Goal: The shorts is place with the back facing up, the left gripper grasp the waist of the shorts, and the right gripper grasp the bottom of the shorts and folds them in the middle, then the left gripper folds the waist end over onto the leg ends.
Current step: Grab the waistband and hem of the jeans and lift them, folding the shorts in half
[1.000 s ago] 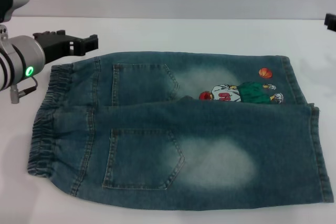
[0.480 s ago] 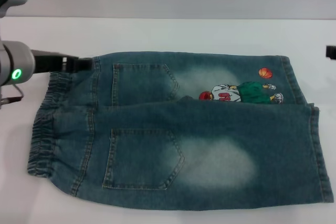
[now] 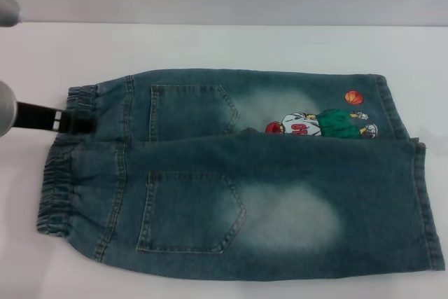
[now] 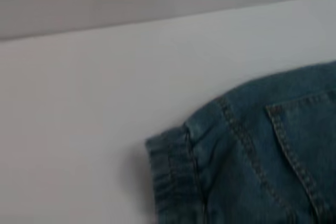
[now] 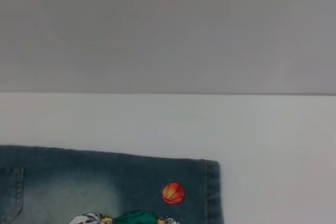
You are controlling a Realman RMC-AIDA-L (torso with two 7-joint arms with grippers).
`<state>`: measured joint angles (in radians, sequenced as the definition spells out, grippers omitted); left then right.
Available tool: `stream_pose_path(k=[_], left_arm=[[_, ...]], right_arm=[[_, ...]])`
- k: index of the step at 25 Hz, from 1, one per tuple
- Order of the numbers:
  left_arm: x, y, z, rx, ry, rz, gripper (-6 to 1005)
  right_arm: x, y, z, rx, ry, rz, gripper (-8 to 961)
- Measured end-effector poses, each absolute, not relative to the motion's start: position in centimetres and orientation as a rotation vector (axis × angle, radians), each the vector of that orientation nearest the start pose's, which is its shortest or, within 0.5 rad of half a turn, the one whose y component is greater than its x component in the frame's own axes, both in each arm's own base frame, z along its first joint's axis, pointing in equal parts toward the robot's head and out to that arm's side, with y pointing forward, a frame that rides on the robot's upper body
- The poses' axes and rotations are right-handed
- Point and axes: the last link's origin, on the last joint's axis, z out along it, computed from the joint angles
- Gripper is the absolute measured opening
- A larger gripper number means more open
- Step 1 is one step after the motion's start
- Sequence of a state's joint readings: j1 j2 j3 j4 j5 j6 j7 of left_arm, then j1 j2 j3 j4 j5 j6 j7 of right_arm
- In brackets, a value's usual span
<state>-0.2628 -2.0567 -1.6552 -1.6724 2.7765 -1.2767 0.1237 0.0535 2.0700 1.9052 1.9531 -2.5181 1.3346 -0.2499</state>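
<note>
At the left, the left gripper [image 3: 70, 122] is above the elastic waistband [image 3: 64, 166] of the shorts [image 3: 238, 173], which lie flat on the white table [image 3: 210, 43]; it is still open. A shallow bite risks catching only one denim layer, so the fold drags unevenly toward the leg hems [image 3: 420, 201]. The right gripper is out of view.

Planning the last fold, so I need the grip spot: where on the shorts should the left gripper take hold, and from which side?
Probably the elastic waistband, which forms the edge of the shorts on the robot's left. That gathered band is a thick edge, with bare table beside it, so coming in from the left looks easiest. The left gripper is already above the waistband's far part.
</note>
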Motion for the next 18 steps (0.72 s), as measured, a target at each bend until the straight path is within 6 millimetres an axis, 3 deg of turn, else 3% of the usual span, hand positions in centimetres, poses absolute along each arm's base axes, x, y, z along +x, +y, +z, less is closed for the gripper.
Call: stream_pose_path(k=[18], left_arm=[[-24.1, 30.2, 4.6, -1.91, -1.425, 0.439, 787]], right_arm=[[23.4, 28.9, 12.9, -1.868, 1.224, 0.097, 690]])
